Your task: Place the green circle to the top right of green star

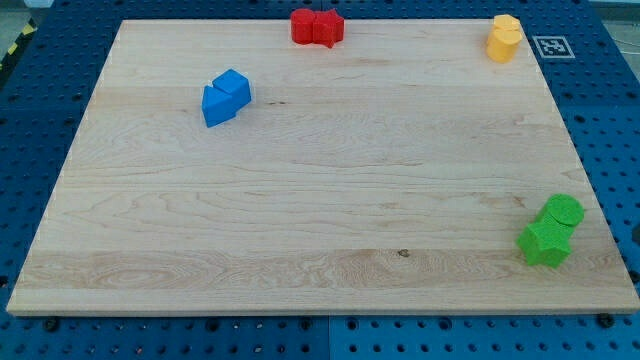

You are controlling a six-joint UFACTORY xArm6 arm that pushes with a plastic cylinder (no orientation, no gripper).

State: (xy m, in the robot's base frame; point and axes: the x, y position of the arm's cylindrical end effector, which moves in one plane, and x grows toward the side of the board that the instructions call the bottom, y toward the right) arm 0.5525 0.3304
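The green circle lies near the board's right edge, low in the view. The green star sits just below and to the left of it, and the two touch. The circle is thus at the star's upper right. The tip of my rod just shows at the right edge of the camera view.
Two blue blocks touch each other at the upper left. Two red blocks sit together at the top edge. Two yellow blocks sit at the top right corner. The wooden board lies on a blue pegboard table.
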